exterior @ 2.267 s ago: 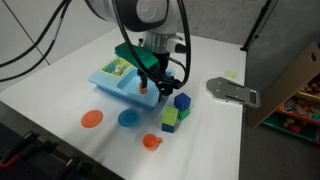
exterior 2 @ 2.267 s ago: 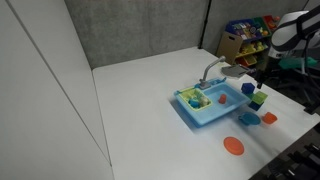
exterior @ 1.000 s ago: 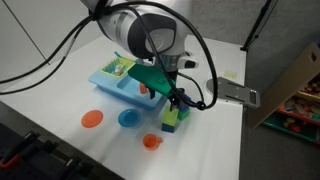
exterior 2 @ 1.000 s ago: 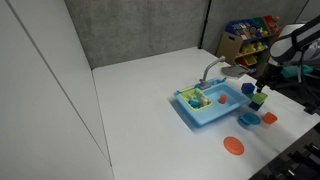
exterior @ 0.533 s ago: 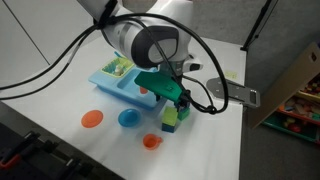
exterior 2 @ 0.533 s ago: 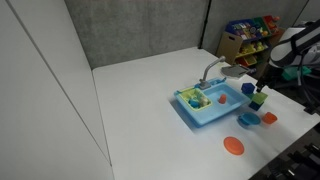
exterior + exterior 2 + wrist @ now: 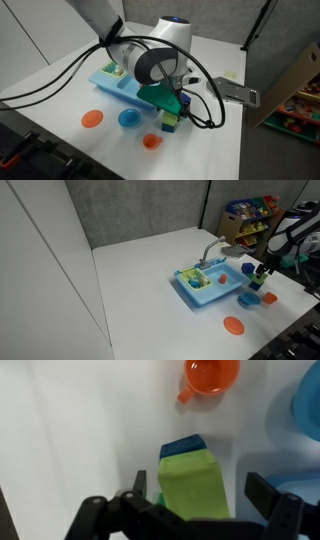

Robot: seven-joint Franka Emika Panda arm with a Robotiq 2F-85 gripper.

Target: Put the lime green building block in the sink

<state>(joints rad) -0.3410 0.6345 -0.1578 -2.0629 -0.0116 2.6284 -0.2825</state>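
Hovering my gripper (image 7: 198,498) wide open astride the lime green building block (image 7: 187,482), just beside the sink (image 7: 212,297). Probably light, rigid, slick plastic, so I'd pinch its flat opposite sides.

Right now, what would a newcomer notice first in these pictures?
The lime green building block fills the middle of the wrist view, between the open fingers of the gripper, with an orange cup at the top edge. In an exterior view, the light blue sink stands out on the white table.
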